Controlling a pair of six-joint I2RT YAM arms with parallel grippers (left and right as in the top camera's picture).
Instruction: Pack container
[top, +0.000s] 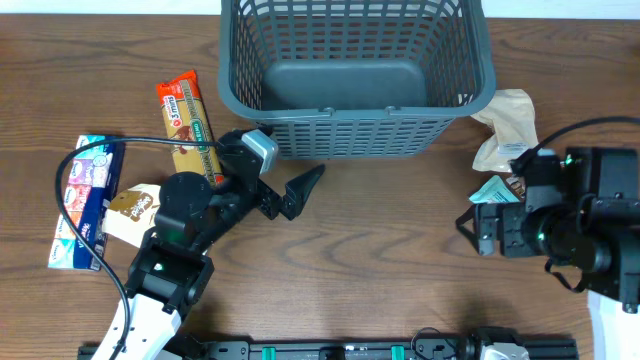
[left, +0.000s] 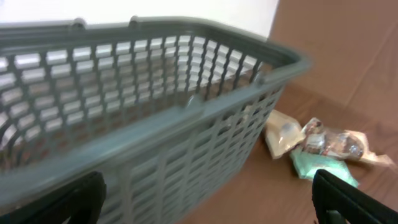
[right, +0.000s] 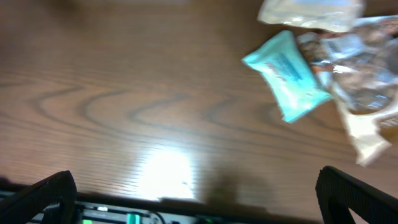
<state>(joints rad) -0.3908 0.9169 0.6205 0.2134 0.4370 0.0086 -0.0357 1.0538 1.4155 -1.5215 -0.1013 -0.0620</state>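
Container (top: 360, 133): stands at the far middle of the worktop (top: 400, 270), upright, nothing visible inside in the overhead view.

Left fingers (left: 59, 202): spread wide, holding nothing, just in front of the container's near wall.

Right fingers (right: 43, 196): also spread wide and empty, high over bare wood beside the teal packet (right: 289, 74) and the crumpled beige bag (top: 510, 125). More packets lie well apart on the left, among them an orange snack bar (top: 185, 120).

Handling, as a judgement: the container looks like stiff moulded plastic, light for its bulk, so expect it to slide if you nudge a wall. If you must steady it, take the thick rim, not the slotted lattice, where a fingertip could snag. Drop packets over the rim onto the solid base.
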